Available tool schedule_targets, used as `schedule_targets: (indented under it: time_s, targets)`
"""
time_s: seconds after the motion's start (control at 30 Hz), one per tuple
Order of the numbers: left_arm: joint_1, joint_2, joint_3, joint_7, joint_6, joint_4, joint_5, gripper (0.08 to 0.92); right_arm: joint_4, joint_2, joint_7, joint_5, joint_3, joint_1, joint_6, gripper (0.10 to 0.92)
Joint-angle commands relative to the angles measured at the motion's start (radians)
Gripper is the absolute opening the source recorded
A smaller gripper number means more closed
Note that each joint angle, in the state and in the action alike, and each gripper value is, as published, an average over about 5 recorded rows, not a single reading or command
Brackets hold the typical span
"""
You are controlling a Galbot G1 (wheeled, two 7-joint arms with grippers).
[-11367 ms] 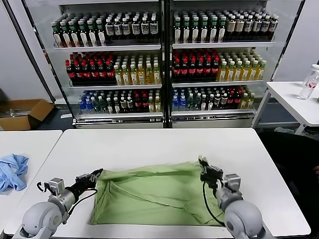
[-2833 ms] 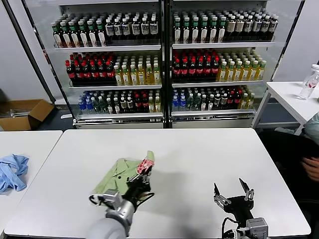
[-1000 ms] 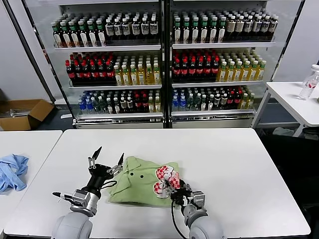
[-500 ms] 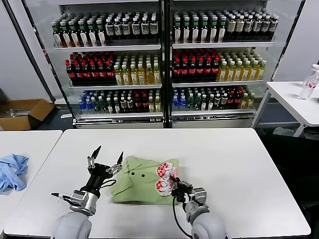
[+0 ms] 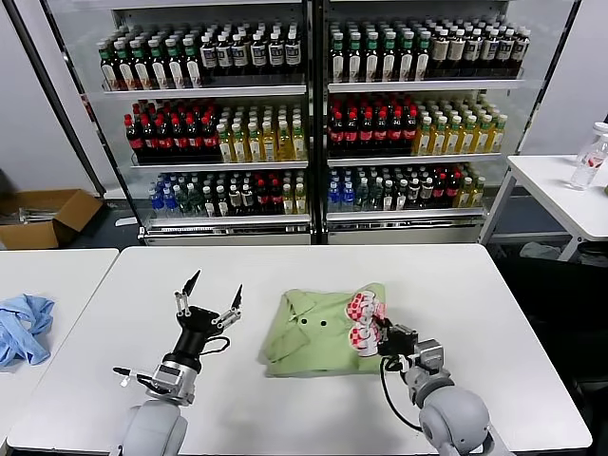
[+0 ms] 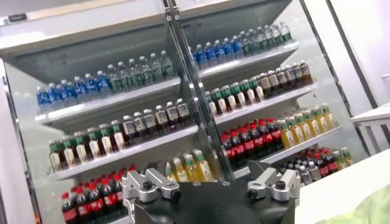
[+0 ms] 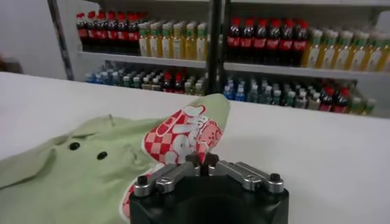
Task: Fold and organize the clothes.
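Head view: right gripper (image 5: 380, 337), lower right of centre, is clamped on the folded shirt (image 5: 318, 332) at mid-frame; left gripper (image 5: 211, 296) at lower left hangs spread, apart.

Right wrist view: jaws pinch the shirt's checkered print (image 7: 183, 137).

Left wrist view: the gripper base, bottle shelves (image 6: 183, 115), white table and a corner of the shirt appear.

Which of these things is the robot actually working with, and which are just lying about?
In use:
- green polo shirt, folded
- right hand, shut on its edge
- left hand, open, raised beside it

Lying about:
- blue cloth
- cardboard box
- drinks fridge
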Motion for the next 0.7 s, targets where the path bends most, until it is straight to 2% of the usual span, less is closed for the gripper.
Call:
schedule_targets:
  time_s: [0.03, 0.17, 0.3, 0.5, 0.7]
  targets:
    - [-0.060, -0.021, 0.015, 0.012, -0.053, 0.057, 0.119, 0.823, -0.077, -0.038, -0.016, -0.147, 0.054, 0.046, 0.079, 0.207]
    - [-0.093, -0.027, -0.014, 0.081, -0.120, 0.107, 0.162, 0.823, 0.004, -0.073, 0.002, -0.127, 0.100, -0.003, 0.071, 0.328]
    - [-0.135, -0.035, -0.020, 0.107, -0.144, 0.166, 0.147, 0.823, 0.070, -0.078, 0.020, -0.125, 0.127, -0.041, 0.090, 0.440]
    - [-0.148, -0.034, 0.027, 0.097, -0.039, 0.148, -0.040, 0.823, 0.067, -0.067, 0.037, -0.164, 0.147, -0.011, 0.150, 0.613]
    - [-0.155, -0.041, 0.025, 0.094, 0.025, 0.138, -0.083, 0.823, 0.011, -0.067, 0.025, -0.204, 0.183, 0.012, 0.211, 0.770]
